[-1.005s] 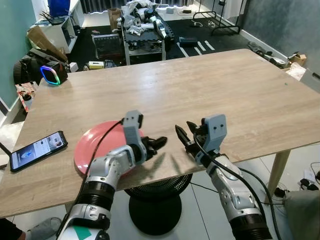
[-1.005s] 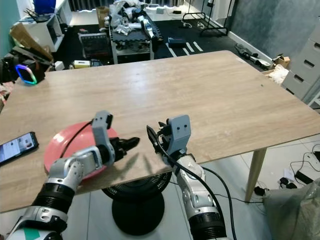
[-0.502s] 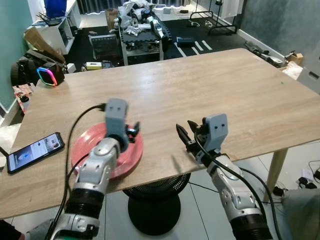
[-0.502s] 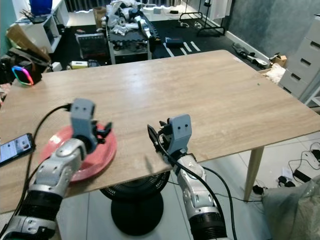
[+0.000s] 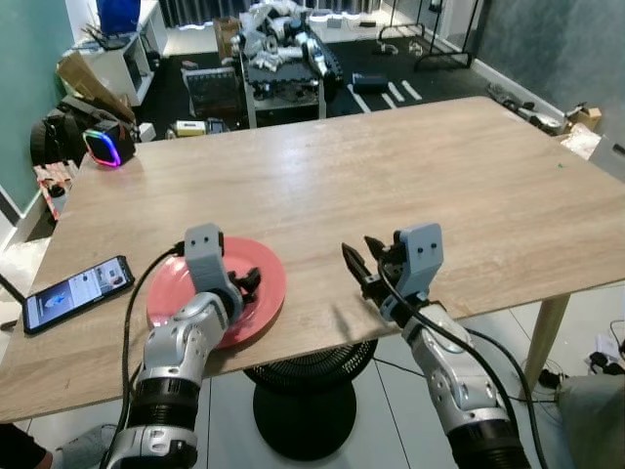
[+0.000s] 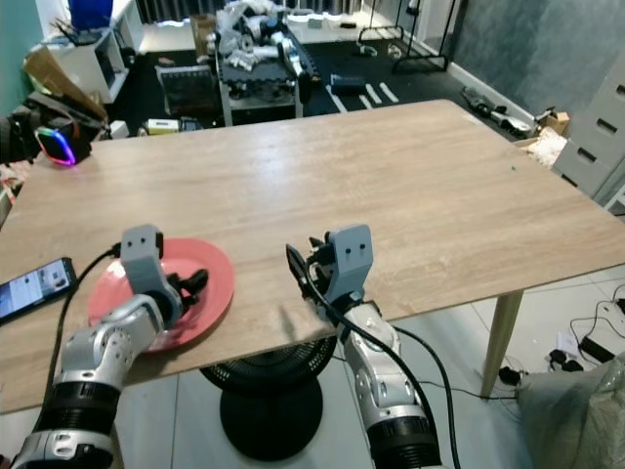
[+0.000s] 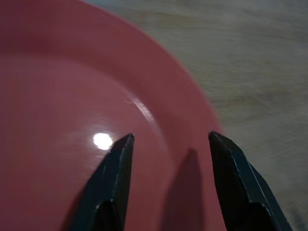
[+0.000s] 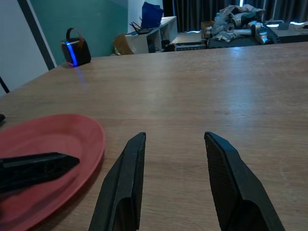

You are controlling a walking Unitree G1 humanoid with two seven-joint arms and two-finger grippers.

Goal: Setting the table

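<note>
Left gripper [image 7: 166, 144]: we see its two black fingers spread apart over the inside of the plate, close above it, gripping nothing; whether the tips touch the surface, we cannot tell.
Right gripper [image 8: 171, 144]: we see its fingers parted as well, empty, held just above the near edge of the table beside the plate.
Plate [image 5: 266, 289]: we find it, pink and round, lying flat near the table's front edge, on our left.
Table [image 5: 391, 186]: we note a light wooden top.
Phone [image 5: 74, 292]: we see it lying flat with its screen lit, left of the plate, near the table's left edge.
</note>
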